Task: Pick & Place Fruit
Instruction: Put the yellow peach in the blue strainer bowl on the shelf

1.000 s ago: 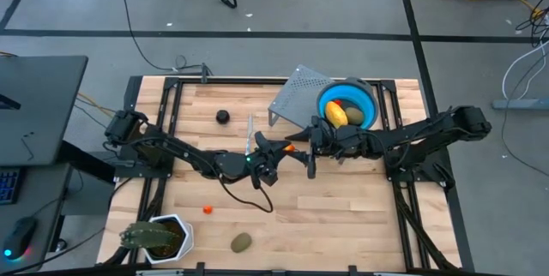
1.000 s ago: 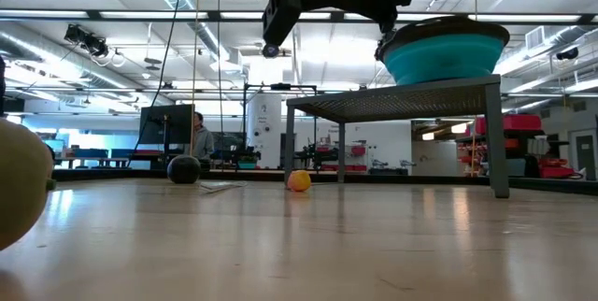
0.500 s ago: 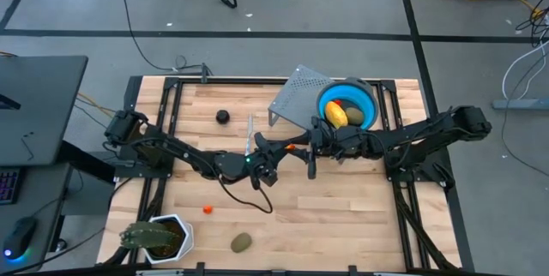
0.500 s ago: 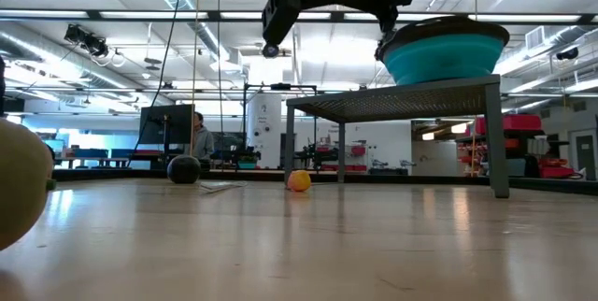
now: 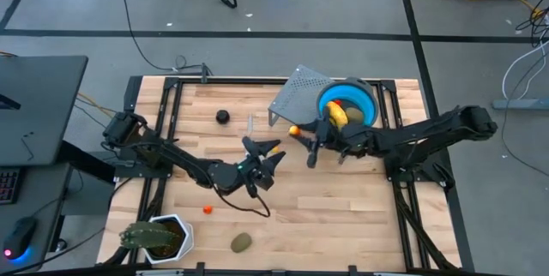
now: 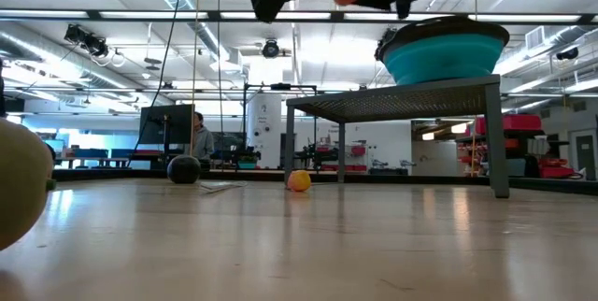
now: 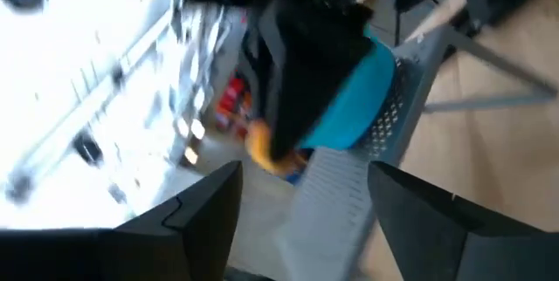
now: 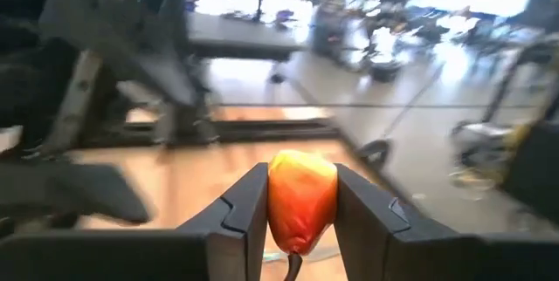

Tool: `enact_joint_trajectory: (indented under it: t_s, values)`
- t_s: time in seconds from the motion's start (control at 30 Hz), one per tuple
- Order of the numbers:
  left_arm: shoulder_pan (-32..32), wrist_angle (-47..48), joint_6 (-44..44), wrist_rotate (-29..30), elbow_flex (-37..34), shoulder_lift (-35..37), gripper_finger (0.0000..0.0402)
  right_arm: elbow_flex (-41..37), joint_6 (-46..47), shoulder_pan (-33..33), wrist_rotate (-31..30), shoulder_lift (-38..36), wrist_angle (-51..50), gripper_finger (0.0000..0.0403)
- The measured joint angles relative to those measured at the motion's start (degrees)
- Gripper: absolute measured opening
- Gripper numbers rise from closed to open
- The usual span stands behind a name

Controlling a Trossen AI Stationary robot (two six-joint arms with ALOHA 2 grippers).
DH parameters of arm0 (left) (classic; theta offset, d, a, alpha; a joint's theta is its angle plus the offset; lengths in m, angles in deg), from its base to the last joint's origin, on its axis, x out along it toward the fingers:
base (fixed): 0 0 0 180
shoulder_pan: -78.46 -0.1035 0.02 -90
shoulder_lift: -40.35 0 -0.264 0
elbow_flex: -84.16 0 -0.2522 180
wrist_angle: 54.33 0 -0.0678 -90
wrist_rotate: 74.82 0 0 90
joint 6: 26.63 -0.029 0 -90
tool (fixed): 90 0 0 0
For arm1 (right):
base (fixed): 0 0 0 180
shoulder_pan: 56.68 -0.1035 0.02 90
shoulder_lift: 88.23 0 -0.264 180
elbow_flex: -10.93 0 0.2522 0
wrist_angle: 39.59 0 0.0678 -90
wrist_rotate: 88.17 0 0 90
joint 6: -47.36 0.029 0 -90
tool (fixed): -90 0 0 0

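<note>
I'm holding a small orange fruit piece [image 8: 301, 198] pinched between the right gripper [image 5: 298, 132] fingers, up in the air just beside the grey perforated stand [image 5: 296, 96] that carries the blue bowl [image 5: 347, 103]; the right wrist view shows the fingers clamped on both sides of it. The left gripper [image 5: 264, 156] is hanging over mid-table with its fingers spread wide and nothing between them. The bowl is already holding a yellow piece [image 5: 336, 113], something red and an olive-brown one. On the table I'm seeing a dark round fruit [image 5: 222, 117], a tiny orange-red bit [image 5: 207, 210], an olive-brown oval [image 5: 241, 242] near the front edge beside the potted plant [image 5: 156, 237], and in the low view another small orange ball [image 6: 299, 180] near the stand's leg. Risks as I'm judging them: the piece is small and rounded, so it could be squirting out of the pinch while I'm swinging toward the bowl, then bouncing off the stand and rolling off the table. The gripper is sitting close to the stand's edge and the bowl's rim, so a low approach could be clipping either one and shoving the bowl off its perch, spilling what's in it. Releasing too early would be dropping it on the mesh rather than in the bowl. The two arms are also near each other mid-table, so a careless left move could be bumping the right.
</note>
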Motion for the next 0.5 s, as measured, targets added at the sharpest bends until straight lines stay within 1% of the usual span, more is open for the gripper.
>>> enact_joint_trajectory:
  t_s: [0.07,0.1,0.27,0.33,0.5]
  values:
    - [0.06,0.16,9.90,1.52,-0.87,0.02,0.0260,0.00,-1.51,-0.09,-3.38,-3.24,-2.80,0.0111]
    - [-0.15,1.17,14.47,1.35,-1.61,0.04,0.0260,0.00,-1.74,-0.09,-4.81,-5.09,-4.53,0.0111]
    - [-1.29,8.94,32.72,-4.47,-5.82,-0.02,0.0254,0.00,-2.00,0.79,-13.03,-14.62,-17.57,0.0112]
    - [-2.02,9.48,38.93,-8.08,-7.74,-0.02,0.0252,0.00,-0.17,1.45,-16.79,-18.03,-24.15,0.0116]
    - [-5.20,9.21,51.33,-21.33,-10.49,-0.02,0.0251,0.00,7.25,3.23,-24.91,-24.15,-38.97,0.0121]
